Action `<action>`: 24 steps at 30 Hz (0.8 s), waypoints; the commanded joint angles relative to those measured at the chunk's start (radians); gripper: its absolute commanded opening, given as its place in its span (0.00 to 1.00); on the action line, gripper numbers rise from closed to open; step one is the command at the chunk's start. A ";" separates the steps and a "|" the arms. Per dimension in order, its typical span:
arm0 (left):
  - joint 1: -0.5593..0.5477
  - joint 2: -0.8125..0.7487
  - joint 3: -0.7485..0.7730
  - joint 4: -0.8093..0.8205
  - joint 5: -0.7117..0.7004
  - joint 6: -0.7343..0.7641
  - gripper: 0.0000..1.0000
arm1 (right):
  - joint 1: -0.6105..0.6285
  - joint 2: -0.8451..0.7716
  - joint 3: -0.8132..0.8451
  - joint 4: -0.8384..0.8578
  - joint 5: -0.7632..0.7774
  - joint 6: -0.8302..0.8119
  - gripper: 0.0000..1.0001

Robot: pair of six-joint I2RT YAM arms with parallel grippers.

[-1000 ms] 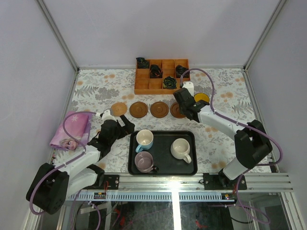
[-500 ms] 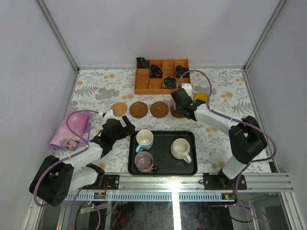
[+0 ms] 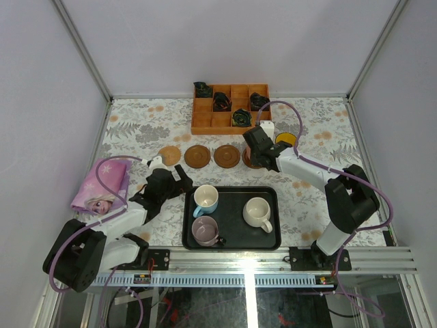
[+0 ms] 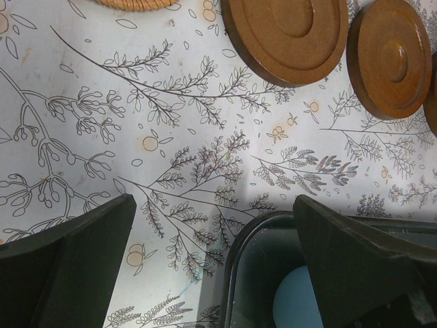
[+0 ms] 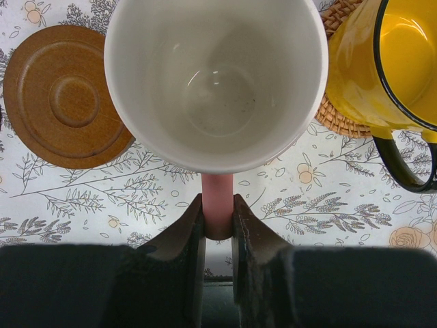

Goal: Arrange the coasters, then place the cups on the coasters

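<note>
My right gripper (image 5: 218,205) is shut on the pink handle of the pink cup (image 5: 215,75), which is white inside; what lies under the cup is hidden. A brown coaster (image 5: 65,96) lies to its left. To its right the yellow cup (image 5: 389,61) stands on a tan woven coaster (image 5: 334,116). From above, the right gripper (image 3: 254,147) covers part of a brown coaster (image 3: 250,161). The left gripper (image 4: 212,225) is open and empty by the black tray's (image 4: 249,273) left edge. The light blue (image 3: 205,199), mauve (image 3: 205,230) and cream (image 3: 257,212) cups stand in the tray (image 3: 232,190).
A tan coaster (image 3: 169,155) and two brown coasters (image 3: 197,156) (image 3: 227,156) lie in a row behind the tray. An orange wooden grid box (image 3: 230,108) with dark bundles stands at the back. A pink printed cloth (image 3: 102,186) lies at the left edge.
My right gripper has moved a little left with the pink cup, then held still. The left gripper has hardly moved, its jaws still open.
</note>
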 commanded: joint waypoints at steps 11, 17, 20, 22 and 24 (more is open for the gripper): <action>-0.005 0.016 0.032 0.032 0.004 0.013 1.00 | -0.002 -0.021 0.018 0.051 -0.012 0.038 0.01; -0.005 0.010 0.028 0.033 0.010 0.012 1.00 | -0.002 -0.019 0.005 0.050 0.016 0.037 0.05; -0.005 0.009 0.029 0.036 0.013 0.012 1.00 | -0.002 -0.013 0.005 0.049 0.034 0.032 0.05; -0.005 0.006 0.027 0.038 0.016 0.013 1.00 | -0.001 -0.012 0.007 0.047 0.046 0.029 0.05; -0.005 0.006 0.025 0.039 0.018 0.013 1.00 | -0.001 0.016 0.006 0.052 0.052 0.026 0.05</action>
